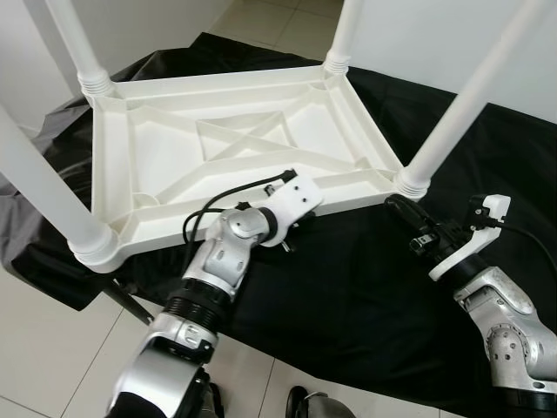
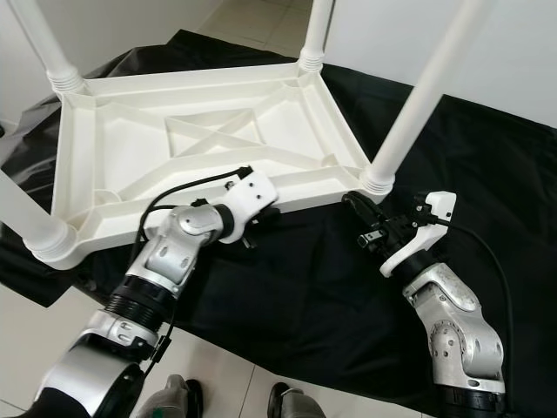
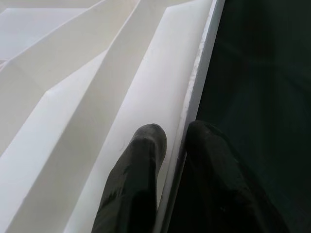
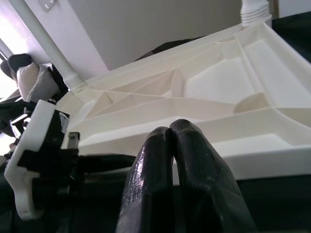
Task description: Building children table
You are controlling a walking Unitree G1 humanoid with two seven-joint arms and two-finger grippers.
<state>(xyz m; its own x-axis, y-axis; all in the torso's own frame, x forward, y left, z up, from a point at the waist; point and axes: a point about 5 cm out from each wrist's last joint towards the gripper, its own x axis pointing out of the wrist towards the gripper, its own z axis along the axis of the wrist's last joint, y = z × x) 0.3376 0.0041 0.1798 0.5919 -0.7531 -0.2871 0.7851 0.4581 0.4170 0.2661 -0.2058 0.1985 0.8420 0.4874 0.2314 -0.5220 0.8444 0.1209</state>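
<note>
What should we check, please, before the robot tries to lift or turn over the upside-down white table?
1. Four legs seated in the corner sockets of the table: ok, all four stand upright.
2. Left gripper hold: ok, its fingers pinch the table's near rim.
3. Right gripper hold: not ok, shut on nothing, just short of the rim near the leg at the near right corner.
4. Table resting flat on the black cloth: ok.
5. Leg tightness: cannot tell.
6. Shoes at the cloth's near edge: not ok, close to the robot.
</note>
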